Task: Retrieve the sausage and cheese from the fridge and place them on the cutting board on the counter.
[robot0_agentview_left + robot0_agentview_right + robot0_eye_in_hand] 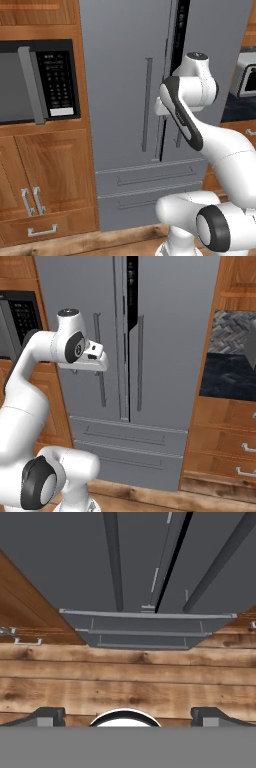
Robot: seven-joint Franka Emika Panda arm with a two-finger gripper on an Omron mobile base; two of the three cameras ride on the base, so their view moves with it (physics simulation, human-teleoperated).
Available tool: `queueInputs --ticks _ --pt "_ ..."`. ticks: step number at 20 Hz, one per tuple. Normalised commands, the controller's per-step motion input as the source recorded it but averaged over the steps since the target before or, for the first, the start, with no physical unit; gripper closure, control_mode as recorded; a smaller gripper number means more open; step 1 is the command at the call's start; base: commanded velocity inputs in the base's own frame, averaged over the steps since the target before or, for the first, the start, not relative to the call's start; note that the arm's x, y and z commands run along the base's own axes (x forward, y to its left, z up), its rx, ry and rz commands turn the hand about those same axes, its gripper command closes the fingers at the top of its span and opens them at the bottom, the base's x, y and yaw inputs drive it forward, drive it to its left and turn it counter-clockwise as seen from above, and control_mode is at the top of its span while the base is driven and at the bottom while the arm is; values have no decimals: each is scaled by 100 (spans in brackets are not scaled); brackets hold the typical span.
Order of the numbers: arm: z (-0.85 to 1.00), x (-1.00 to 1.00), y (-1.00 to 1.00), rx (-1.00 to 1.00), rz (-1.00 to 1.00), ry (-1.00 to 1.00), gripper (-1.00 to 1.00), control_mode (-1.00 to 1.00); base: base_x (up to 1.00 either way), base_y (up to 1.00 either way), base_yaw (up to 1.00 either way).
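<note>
The tall grey fridge (120, 75) (170, 331) (65, 557) stands in front of me, with a narrow dark slit (132, 291) between its two doors near the top. My hand (96, 357) hovers just before the left door's bar handle (101, 376), about halfway up the doors. It looks down along the doors, and my gripper (128, 717) is open with nothing between its fingertips (47, 716). The sausage and cheese are hidden. A stretch of dark marbled counter (227, 376) lies to the right. The cutting board is out of view.
A black-panelled microwave (35, 82) sits in wooden cabinets (45, 185) left of the fridge. Two fridge drawers (150, 180) lie below the doors. Wooden drawers (225, 456) stand under the counter. A pale appliance (245, 75) shows at the right. Plank floor (125, 682) lies below.
</note>
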Motion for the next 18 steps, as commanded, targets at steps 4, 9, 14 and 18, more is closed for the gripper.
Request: queueInputs --ticks 4,9,14,18 --pt "0 0 0 0 0 0 -100 100 23 0 0" --pt "0 0 0 0 0 0 -100 100 21 0 0" --pt "0 0 0 0 0 0 -100 100 0 0 0" --pt "0 0 0 0 0 0 -100 100 0 0 0"
